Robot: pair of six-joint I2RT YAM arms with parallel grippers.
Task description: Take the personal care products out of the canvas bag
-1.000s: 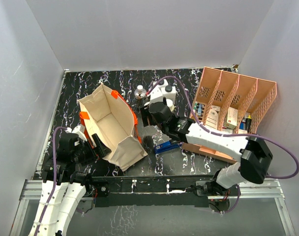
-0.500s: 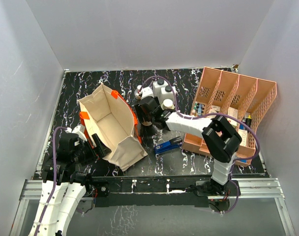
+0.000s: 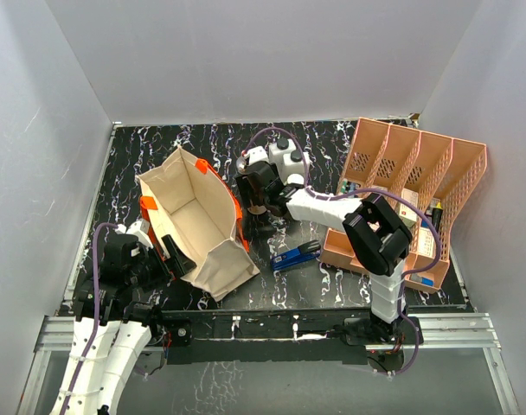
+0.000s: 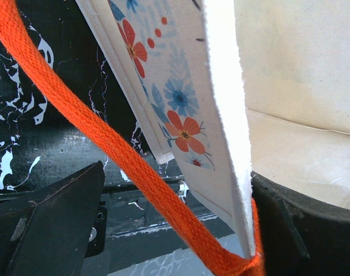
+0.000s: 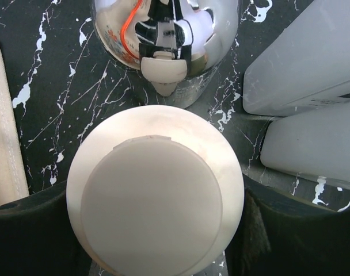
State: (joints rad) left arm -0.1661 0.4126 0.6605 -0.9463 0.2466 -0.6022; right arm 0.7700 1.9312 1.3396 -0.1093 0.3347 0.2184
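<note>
The canvas bag [image 3: 194,212] stands open at centre left, with nothing showing on the part of its inside that I see. My left gripper [image 3: 169,252] is open at the bag's near corner. The printed bag wall [image 4: 181,109] and an orange strap [image 4: 106,144] pass between its fingers, with the wall against the right finger [image 4: 313,230]. My right gripper [image 3: 256,206] is opening around a cream cylinder [image 5: 155,201], seen from above. Just beyond it stand the clear bottle with a shiny cap [image 5: 163,46] and the two white squarish bottles [image 5: 313,63], black-capped in the top view [image 3: 285,157]. I cannot make out the olive-tan cylinder.
A salmon-pink divided organizer [image 3: 419,164] with cartons lies at the right. A blue-black stapler [image 3: 296,256] lies in front of the right gripper, between bag and organizer. Grey walls close in the black marbled table [image 3: 159,147].
My right gripper has come down with the cream cylinder at the bottle group by the bag's right side. The left arm and bag have not moved.
</note>
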